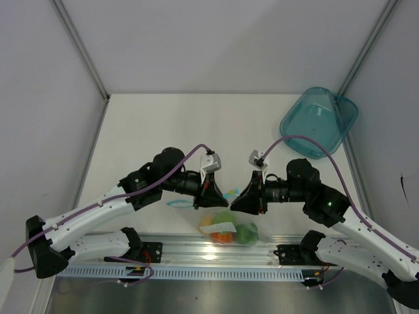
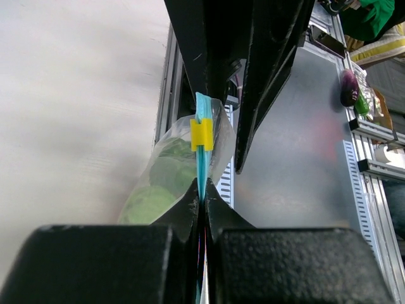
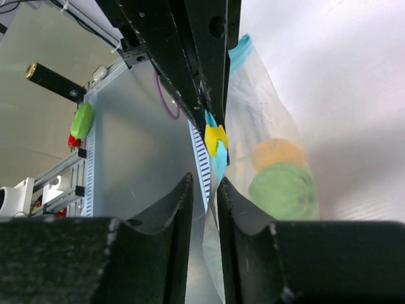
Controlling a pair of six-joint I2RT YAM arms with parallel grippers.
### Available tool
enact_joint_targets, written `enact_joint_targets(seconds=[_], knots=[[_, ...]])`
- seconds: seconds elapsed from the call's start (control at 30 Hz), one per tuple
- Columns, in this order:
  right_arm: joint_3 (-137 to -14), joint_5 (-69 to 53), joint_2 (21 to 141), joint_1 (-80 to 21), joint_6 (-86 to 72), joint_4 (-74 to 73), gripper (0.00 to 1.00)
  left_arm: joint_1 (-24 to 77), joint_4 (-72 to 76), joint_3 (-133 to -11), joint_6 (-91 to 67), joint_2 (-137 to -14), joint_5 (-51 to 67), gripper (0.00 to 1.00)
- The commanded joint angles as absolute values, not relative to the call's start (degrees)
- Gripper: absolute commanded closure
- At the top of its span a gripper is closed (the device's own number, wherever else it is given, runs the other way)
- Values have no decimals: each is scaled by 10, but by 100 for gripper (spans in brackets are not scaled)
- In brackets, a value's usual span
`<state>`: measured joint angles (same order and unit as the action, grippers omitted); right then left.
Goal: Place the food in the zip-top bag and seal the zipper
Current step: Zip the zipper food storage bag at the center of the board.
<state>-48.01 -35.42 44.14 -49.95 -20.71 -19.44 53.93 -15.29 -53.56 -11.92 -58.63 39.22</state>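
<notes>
Your left gripper pinches the zipper, holding the zip-top bag mouth-up at the table front edge so the food inside cannot spill. Your right gripper is narrow around the strip; I cannot tell if it grips.

1. Your right pincer is at the bottom of the view. Its two dark fingers are almost together, with the edge of the zip-top bag in the narrow slot between them.
2. The teal zipper runs up from that slot, and a yellow slider sits on it.
3. The left pincer comes in from the top and is clamped on the zipper just above the slider.
4. In the bag you see a light green fruit with an orange fruit touching it from above.
5. The white tabletop is on the right and a grey metal plate on the left.
</notes>
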Motion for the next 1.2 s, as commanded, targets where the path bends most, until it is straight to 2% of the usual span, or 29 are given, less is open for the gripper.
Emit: enact_joint_targets(seconds=[0.0, 0.1, 0.13, 0.23, 0.43, 0.47, 0.53, 0.57, 0.6, 0.73, 1.0, 1.07, 1.17], knots=[[-500, -380, 432, -487, -192, -165, 74, 535, -145, -553, -116, -590, 410, 99], [-508, -389, 444, -466, -195, -168, 75, 536, -139, -547, -120, -586, 411, 99], [-509, -395, 447, -459, -200, -167, 78, 535, -138, -547, -120, -584, 411, 100], [-505, -412, 458, -446, -214, -152, 100, 535, -137, -544, -120, -582, 410, 99], [-496, -428, 457, -441, -235, -118, 100, 535, -141, -548, -116, -582, 413, 99], [-494, -431, 456, -441, -238, -118, 100, 534, -140, -554, -126, -582, 410, 87], [-494, -432, 451, -441, -235, -124, 100, 516, -127, -558, -157, -581, 413, 68], [-494, -432, 448, -442, -233, -126, 100, 507, -117, -561, -179, -580, 414, 61], [-493, -432, 447, -442, -230, -127, 100, 500, -107, -563, -215, -582, 412, 60], [-494, -438, 441, -442, -231, -131, 100, 487, -130, -610, -245, -615, 401, 60], [-493, -449, 441, -441, -235, -127, 100, 487, -66, -591, -274, -624, 441, 55], [-494, -452, 443, -442, -237, -125, 100, 487, -59, -589, -276, -625, 443, 57], [-495, -453, 449, -442, -237, -122, 100, 487, -53, -588, -279, -628, 445, 66]])
